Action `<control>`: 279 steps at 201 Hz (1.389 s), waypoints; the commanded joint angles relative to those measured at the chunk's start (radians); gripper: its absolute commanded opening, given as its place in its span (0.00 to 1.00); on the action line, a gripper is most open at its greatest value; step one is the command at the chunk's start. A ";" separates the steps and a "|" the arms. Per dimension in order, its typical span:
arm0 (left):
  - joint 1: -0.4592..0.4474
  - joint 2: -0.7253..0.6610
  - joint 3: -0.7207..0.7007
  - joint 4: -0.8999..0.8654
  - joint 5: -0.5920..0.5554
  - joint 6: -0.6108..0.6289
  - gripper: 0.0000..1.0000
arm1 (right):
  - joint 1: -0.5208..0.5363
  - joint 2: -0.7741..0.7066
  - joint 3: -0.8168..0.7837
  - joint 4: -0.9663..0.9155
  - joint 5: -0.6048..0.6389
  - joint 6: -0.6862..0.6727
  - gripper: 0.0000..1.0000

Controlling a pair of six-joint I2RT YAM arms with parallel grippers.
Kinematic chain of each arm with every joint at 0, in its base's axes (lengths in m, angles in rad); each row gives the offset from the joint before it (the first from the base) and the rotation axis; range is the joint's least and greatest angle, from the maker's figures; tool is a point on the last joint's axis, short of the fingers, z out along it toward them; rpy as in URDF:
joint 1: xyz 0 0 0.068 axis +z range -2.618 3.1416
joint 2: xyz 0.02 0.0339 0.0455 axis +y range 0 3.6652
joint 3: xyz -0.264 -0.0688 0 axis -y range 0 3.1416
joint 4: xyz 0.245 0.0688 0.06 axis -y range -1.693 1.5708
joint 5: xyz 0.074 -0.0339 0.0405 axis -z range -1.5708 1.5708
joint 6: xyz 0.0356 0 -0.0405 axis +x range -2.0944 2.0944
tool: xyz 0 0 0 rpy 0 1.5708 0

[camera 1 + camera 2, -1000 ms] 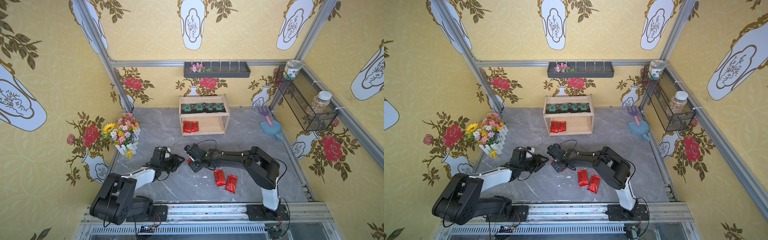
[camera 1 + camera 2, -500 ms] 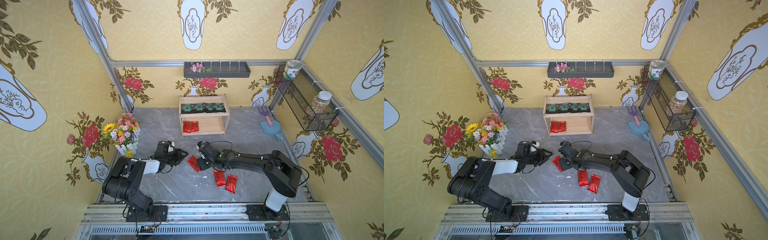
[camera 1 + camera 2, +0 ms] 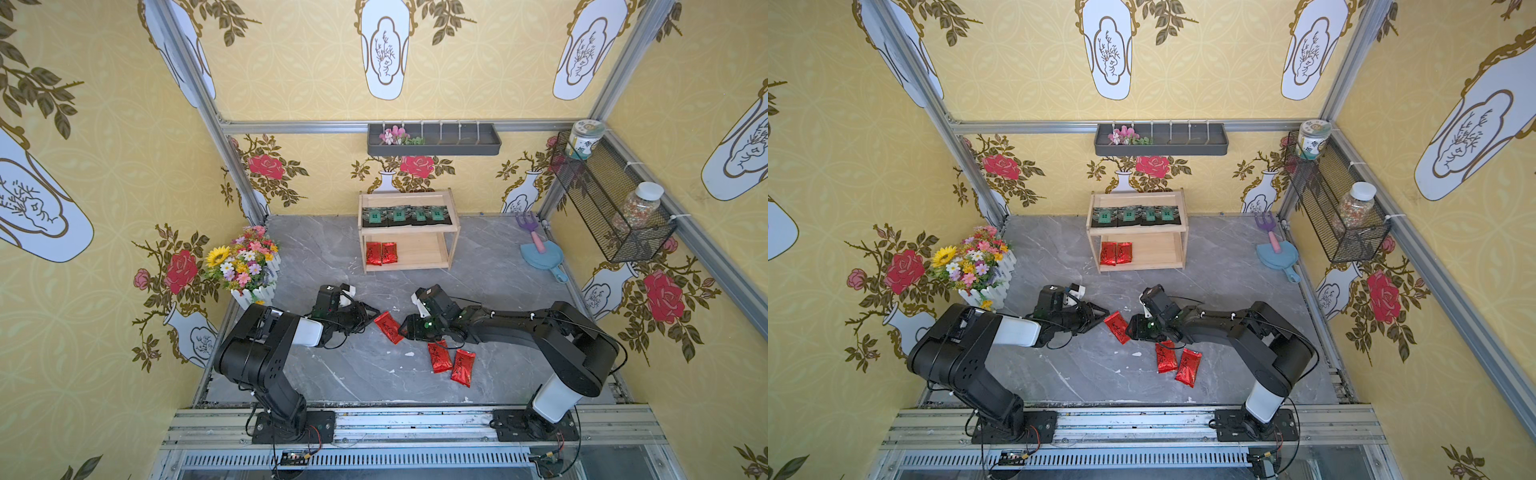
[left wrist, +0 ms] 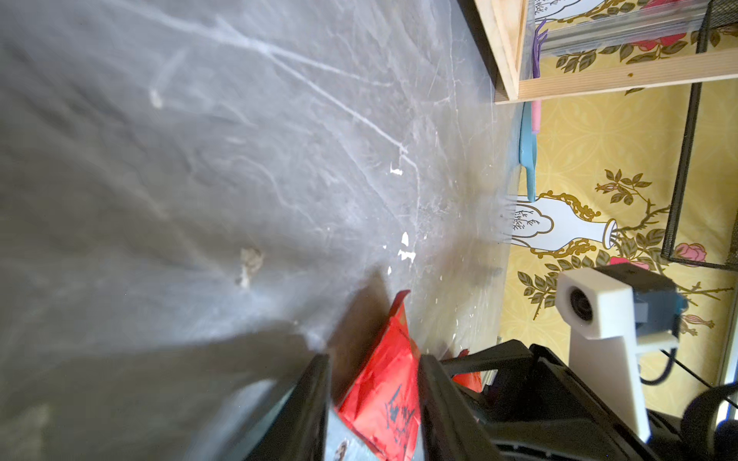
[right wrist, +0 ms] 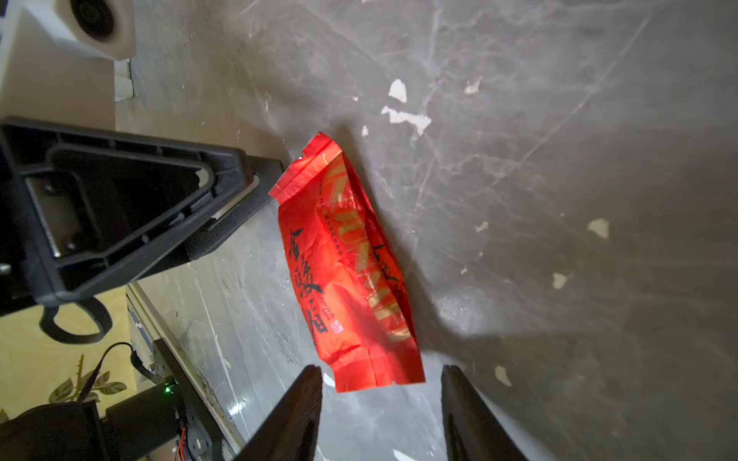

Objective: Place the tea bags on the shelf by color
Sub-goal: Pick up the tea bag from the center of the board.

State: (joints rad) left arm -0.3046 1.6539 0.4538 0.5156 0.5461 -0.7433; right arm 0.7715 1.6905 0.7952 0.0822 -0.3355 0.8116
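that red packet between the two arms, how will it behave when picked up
The red packet looks creased and puffy, so it probably bends rather than stays stiff. Its foil shines, so it may slip. Its flat shape makes rolling seem unlikely.

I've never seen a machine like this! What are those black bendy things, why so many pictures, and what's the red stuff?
Those are two robot arms with two-fingered grippers. Two pictures look down from above; two come from wrist cameras. Two red tea packets lie on the grey table. A third red packet is between the grippers: the left gripper has its fingers around one end, squeezing or not I cannot tell; the right gripper is open at the other. The wooden shelf holds four black sachets on top, two more red packets below.
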 commanded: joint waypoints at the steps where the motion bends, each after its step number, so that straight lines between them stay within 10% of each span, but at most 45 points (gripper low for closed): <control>1: -0.004 0.010 -0.011 0.027 0.018 0.015 0.39 | -0.009 0.015 -0.001 0.068 -0.049 0.029 0.52; 137: -0.021 -0.006 -0.034 0.085 0.018 -0.019 0.03 | -0.075 -0.029 -0.032 0.098 -0.059 0.097 0.50; 279: -0.021 -0.075 0.001 0.346 0.050 -0.232 0.00 | -0.167 -0.064 -0.290 0.850 -0.186 0.604 0.47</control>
State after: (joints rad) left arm -0.3256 1.5742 0.4492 0.8158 0.5819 -0.9592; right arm 0.6052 1.6047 0.5194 0.7448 -0.4862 1.3357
